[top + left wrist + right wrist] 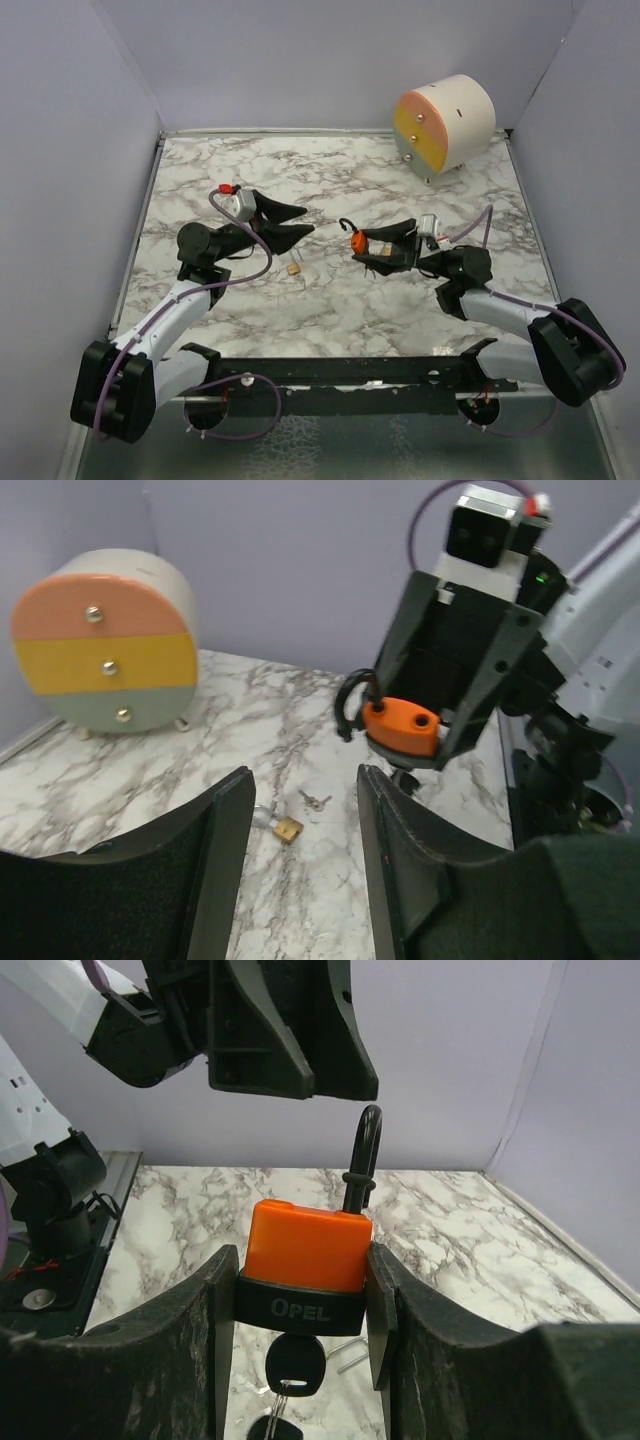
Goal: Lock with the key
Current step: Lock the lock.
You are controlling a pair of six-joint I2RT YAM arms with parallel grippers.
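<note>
My right gripper [372, 250] is shut on an orange padlock [308, 1245], gripping its black base between both fingers well above the table. The padlock's black shackle [365, 1155] sticks out and looks open. A black key [295, 1360] sits in the keyhole, with a second key hanging from its ring. The padlock also shows in the top view [357, 241] and in the left wrist view [402, 726]. My left gripper [300, 220] is open and empty, facing the padlock from the left with a gap between them. It shows above the padlock in the right wrist view [290, 1030].
A small brass padlock [286, 828] and small silver keys [315, 801] lie on the marble table between the arms; the brass padlock also shows in the top view [295, 269]. A round drawer unit [445, 123] with pink, yellow and green fronts stands at the back right.
</note>
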